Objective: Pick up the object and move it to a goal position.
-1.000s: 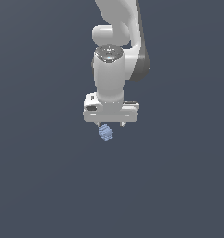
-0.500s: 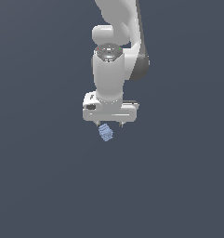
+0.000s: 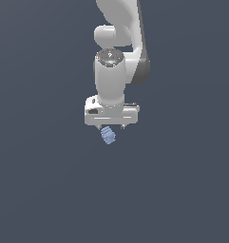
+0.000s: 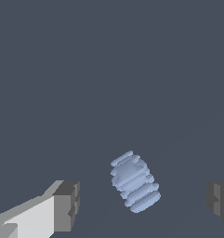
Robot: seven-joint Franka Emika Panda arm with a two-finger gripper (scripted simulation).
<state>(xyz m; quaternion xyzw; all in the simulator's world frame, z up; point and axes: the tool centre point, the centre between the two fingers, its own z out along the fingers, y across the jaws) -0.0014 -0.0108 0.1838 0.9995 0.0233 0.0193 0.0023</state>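
Observation:
The object (image 3: pixel 108 136) is a small pale blue ridged lump lying on the dark grey floor. My white gripper (image 3: pixel 112 128) hangs straight over it, pointing down. In the wrist view the object (image 4: pixel 134 181) lies tilted between my two grey fingertips, with a clear gap on each side. The gripper (image 4: pixel 143 202) is open and touches nothing. One finger (image 4: pixel 67 204) shows fully, while the other (image 4: pixel 219 202) is cut off by the picture's edge.
A flat dark grey floor (image 3: pixel 44 190) spreads out on all sides of the arm. No other objects, containers or goal marker show in either view.
The gripper has sunk very slightly toward the object. The object has not moved.

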